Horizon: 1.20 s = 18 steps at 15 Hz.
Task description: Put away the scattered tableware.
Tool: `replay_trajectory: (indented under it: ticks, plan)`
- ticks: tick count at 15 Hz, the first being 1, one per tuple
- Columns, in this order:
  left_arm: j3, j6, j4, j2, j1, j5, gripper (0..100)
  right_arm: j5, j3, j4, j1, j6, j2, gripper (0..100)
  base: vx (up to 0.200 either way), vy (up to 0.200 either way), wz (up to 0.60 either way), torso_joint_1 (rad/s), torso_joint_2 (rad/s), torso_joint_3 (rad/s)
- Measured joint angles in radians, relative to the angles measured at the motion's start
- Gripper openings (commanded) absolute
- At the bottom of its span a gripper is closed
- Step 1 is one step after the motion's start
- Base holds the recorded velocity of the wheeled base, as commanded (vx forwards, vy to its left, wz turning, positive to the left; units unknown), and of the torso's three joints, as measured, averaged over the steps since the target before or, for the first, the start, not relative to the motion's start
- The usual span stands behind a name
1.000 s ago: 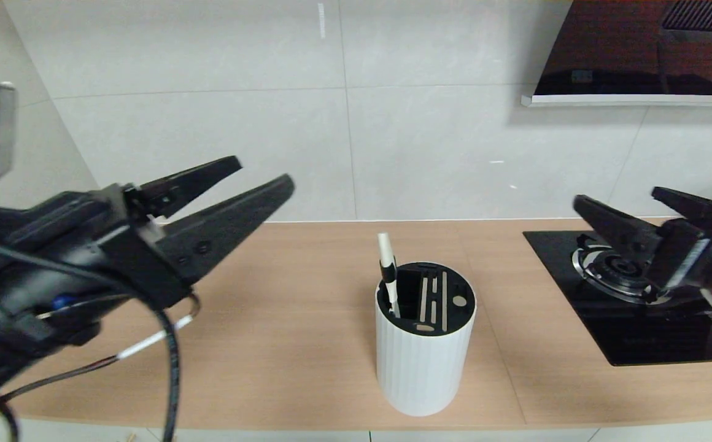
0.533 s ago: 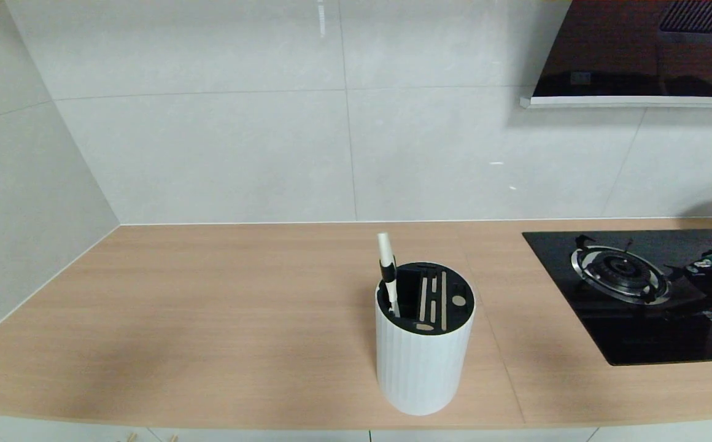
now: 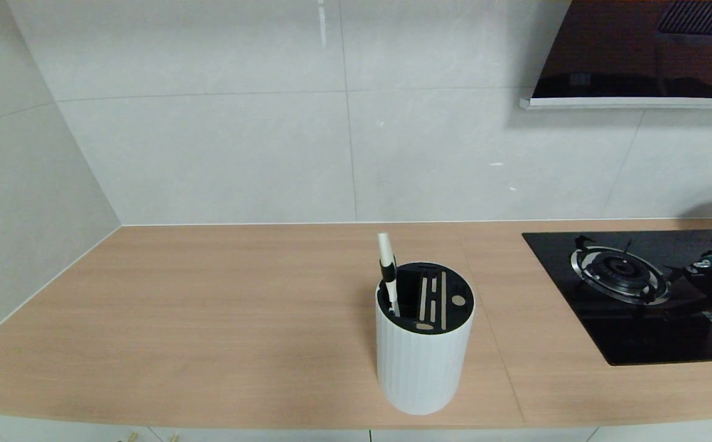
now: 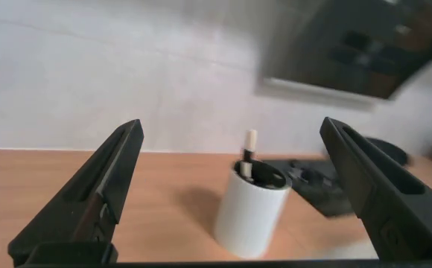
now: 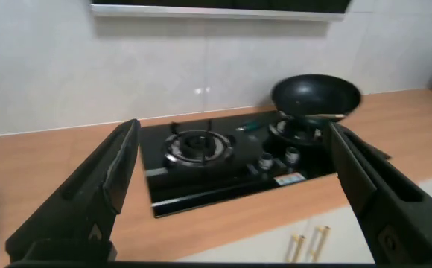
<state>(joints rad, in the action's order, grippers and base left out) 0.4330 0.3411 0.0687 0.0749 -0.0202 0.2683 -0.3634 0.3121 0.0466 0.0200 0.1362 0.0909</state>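
Observation:
A white ribbed utensil holder with a black slotted top stands on the wooden counter, right of centre. A utensil with a white-and-black handle sticks up from a slot at its left side. In the left wrist view the holder and that handle lie ahead of my left gripper, whose fingers are spread wide with nothing between them. My right gripper is open too, well back from the counter and facing the stove.
A black glass hob with a gas burner is set into the counter at the right. A dark pan sits on its far burner. A range hood hangs above. Tiled walls close the back and left.
Both arms, which stood over the counter a second ago, have pulled back out of the head view. The holder and its utensil have not moved.

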Motion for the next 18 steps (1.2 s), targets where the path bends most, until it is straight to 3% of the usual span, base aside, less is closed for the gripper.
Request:
replay_trajectory:
  ticks: [2, 5, 7, 8, 10, 11, 12, 13, 15, 18]
  plan:
    - [-0.067, -0.057, 0.013, -0.044, 0.020, -0.104, 100, 0.046, -0.070, 0.031, -0.009, -0.036, -0.049, 100, 0.000, 0.000, 0.00, 0.000, 0.00, 0.000]
    - [-0.199, -0.231, 0.032, -0.071, 0.028, -0.168, 100, 0.129, -0.147, 0.043, -0.018, -0.165, -0.080, 100, 0.000, 0.000, 0.00, 0.000, 0.00, 0.000]
    - [-0.315, -0.297, 0.075, -0.075, 0.029, -0.202, 100, 0.146, -0.214, 0.050, -0.019, -0.169, -0.087, 100, 0.000, 0.000, 0.00, 0.000, 0.00, 0.000]
    - [-0.377, -0.324, 0.063, -0.075, 0.029, -0.264, 100, 0.153, -0.260, 0.051, -0.020, -0.170, -0.089, 100, 0.000, 0.000, 0.00, 0.000, 0.00, 0.000]
    - [-0.419, -0.373, -0.003, -0.077, 0.029, -0.480, 100, 0.178, -0.299, -0.006, -0.020, -0.180, -0.091, 100, 0.000, 0.000, 0.00, 0.000, 0.00, 0.000]
    - [-0.425, -0.389, -0.015, -0.077, 0.029, -0.519, 100, 0.210, -0.304, -0.007, -0.020, -0.180, -0.091, 100, 0.000, 0.000, 0.00, 0.000, 0.00, 0.000]
    - [-0.429, -0.400, -0.023, -0.077, 0.029, -0.479, 100, 0.241, -0.306, -0.008, -0.020, -0.175, -0.091, 100, 0.000, 0.000, 0.00, 0.000, 0.00, 0.000]
    - [-0.431, -0.408, -0.027, -0.077, 0.029, -0.387, 100, 0.249, -0.307, -0.008, -0.020, -0.164, -0.091, 100, 0.000, 0.000, 0.00, 0.000, 0.00, 0.000]
    - [-0.433, -0.394, -0.066, -0.074, 0.026, -0.262, 100, 0.248, -0.309, -0.007, -0.020, -0.137, -0.091, 100, 0.000, 0.000, 0.00, 0.000, 0.00, 0.000]
    - [-0.433, -0.344, -0.069, -0.076, 0.021, -0.264, 100, 0.244, -0.310, -0.007, -0.020, -0.137, -0.091, 100, 0.000, 0.000, 0.00, 0.000, 0.00, 0.000]
